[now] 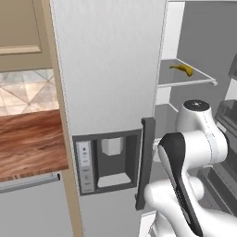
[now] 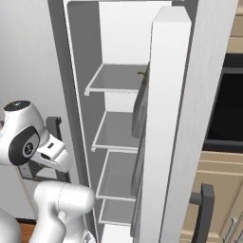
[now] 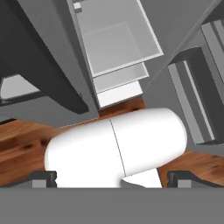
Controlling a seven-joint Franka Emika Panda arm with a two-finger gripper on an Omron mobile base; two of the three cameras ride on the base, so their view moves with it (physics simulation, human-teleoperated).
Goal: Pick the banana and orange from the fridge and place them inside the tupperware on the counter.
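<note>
Left base view: tall light-grey brushed-metal fridge (image 1: 109,69) ahead, closed left door carrying a dispenser recess (image 1: 109,159) and a dark vertical handle (image 1: 146,162). Right compartment open, with a small curved yellow banana (image 1: 181,69) lying on an upper white-grey shelf (image 1: 185,79). Reddish-brown wood-grain counter (image 1: 28,143) to the left of the fridge, light-grey cabinet below it. White arm bent in front of the open compartment, low at right.

Right base view: open compartment seen from the other side, several white-grey shelves (image 2: 116,137) stacked inside, and the opened fridge door (image 2: 166,123) edge-on in the middle. A small dark tip visible at the back of the top shelf, just beside the door edge; too little to identify. Arm at lower left.

Hand view: looking down past the lower shelves to the wood plank floor (image 3: 26,144). Gripper (image 3: 111,179) finger tips at the bottom edge, set wide apart, nothing between them.
</note>
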